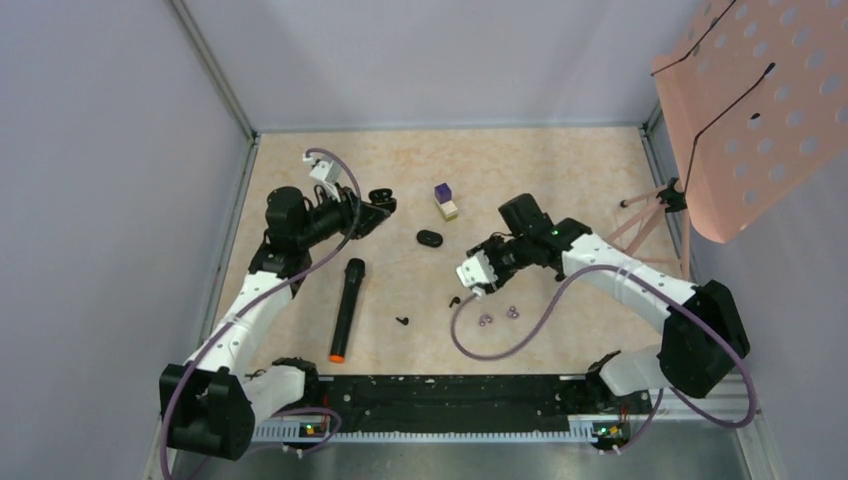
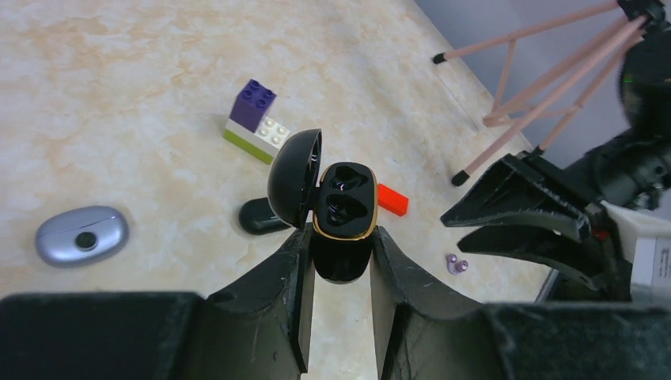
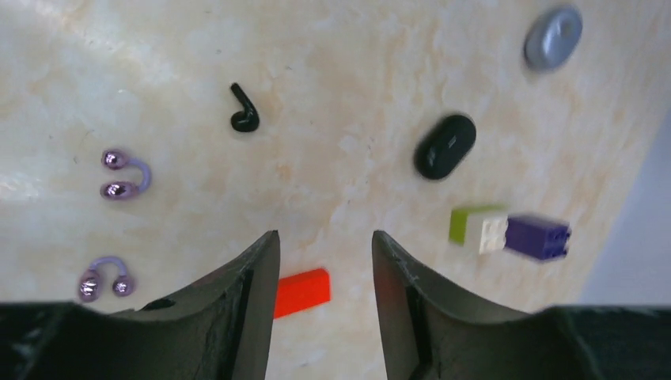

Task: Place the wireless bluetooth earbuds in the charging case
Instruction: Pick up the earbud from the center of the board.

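The charging case (image 2: 346, 204) is black with a gold rim, and its lid is flipped open. It sits between the two fingers of the left gripper (image 2: 340, 241), which squeeze its bottom half from both sides. The two holes inside look dark, and I cannot tell if anything is in them.

Two black earbuds (image 1: 402, 321) lie loose on the table (image 1: 580, 170) in front of the arms. One is in the middle, and the other is just beside the right gripper (image 1: 478, 280). The right wrist view shows one of them with a short stem.

The right gripper hangs low over the table with its fingers apart and nothing between them. A red block (image 3: 301, 291) lies under the gap. Two small purple rings (image 3: 125, 176) lie near it.

A black oval thing (image 1: 430, 238), a grey oval thing (image 2: 81, 235) and some toy bricks (image 1: 445, 202) lie further out. A black microphone (image 1: 345, 310) with an orange end lies by the left arm.
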You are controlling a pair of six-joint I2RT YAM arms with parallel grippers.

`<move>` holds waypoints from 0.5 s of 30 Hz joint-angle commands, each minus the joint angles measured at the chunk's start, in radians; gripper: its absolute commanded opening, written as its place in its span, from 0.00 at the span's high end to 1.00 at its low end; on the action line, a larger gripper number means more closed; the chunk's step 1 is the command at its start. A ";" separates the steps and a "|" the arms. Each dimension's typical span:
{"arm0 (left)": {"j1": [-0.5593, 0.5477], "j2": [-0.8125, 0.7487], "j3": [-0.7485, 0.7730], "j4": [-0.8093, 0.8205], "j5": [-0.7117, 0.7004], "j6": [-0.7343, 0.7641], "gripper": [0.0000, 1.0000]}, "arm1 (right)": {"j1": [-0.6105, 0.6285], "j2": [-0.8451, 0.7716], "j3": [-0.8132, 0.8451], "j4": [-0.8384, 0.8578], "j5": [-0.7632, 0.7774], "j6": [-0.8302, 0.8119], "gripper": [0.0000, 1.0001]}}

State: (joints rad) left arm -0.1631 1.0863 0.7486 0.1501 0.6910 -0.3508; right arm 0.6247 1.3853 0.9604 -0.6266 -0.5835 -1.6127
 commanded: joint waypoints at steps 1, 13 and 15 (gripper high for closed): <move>0.020 -0.049 0.004 -0.036 -0.138 -0.037 1.00 | 0.040 0.036 0.150 0.056 0.205 0.948 0.56; 0.048 -0.032 0.050 -0.129 -0.218 -0.016 1.00 | 0.052 0.484 0.579 -0.305 0.318 1.883 0.54; 0.050 -0.031 0.057 -0.138 -0.223 -0.014 1.00 | 0.070 0.515 0.617 -0.344 0.355 1.917 0.53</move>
State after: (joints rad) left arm -0.1204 1.0565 0.7521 0.0151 0.4927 -0.3683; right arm 0.6651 1.8759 1.4681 -0.8532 -0.2752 0.0589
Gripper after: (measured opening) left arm 0.330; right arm 0.460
